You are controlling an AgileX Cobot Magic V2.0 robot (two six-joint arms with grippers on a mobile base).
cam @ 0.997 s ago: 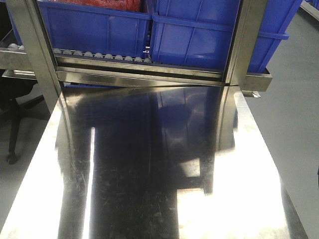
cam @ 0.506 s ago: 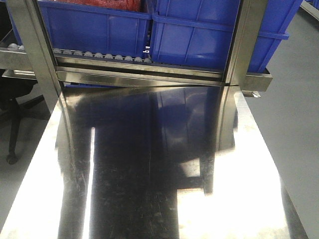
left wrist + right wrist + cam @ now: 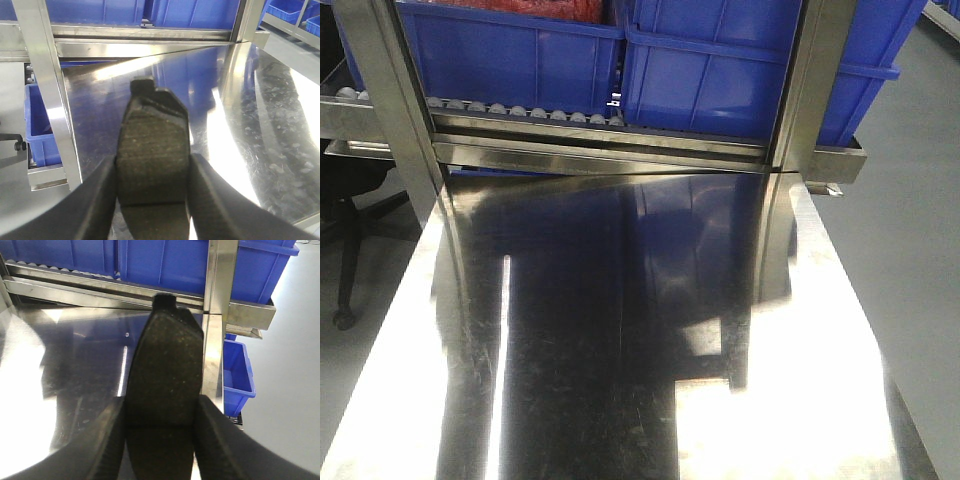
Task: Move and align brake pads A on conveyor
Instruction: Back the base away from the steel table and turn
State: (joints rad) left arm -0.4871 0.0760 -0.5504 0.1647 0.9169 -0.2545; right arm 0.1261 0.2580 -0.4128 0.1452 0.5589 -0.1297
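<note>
My left gripper (image 3: 153,192) is shut on a brake pad (image 3: 152,150), a grey-brown curved pad with a groove across it, held lengthwise above the steel tabletop (image 3: 240,125). My right gripper (image 3: 159,432) is shut on a second brake pad (image 3: 165,375), darker, its black tab pointing at the rack. Both pads hang in the air over the steel. Neither gripper nor any pad shows in the front view. The conveyor is out of view.
A steel roller rack (image 3: 600,140) with blue bins (image 3: 510,55) stands at the table's far edge, with upright steel posts (image 3: 395,110) at left and right. A blue bin (image 3: 237,375) sits low beyond the table's right side. A chair base (image 3: 345,240) stands left.
</note>
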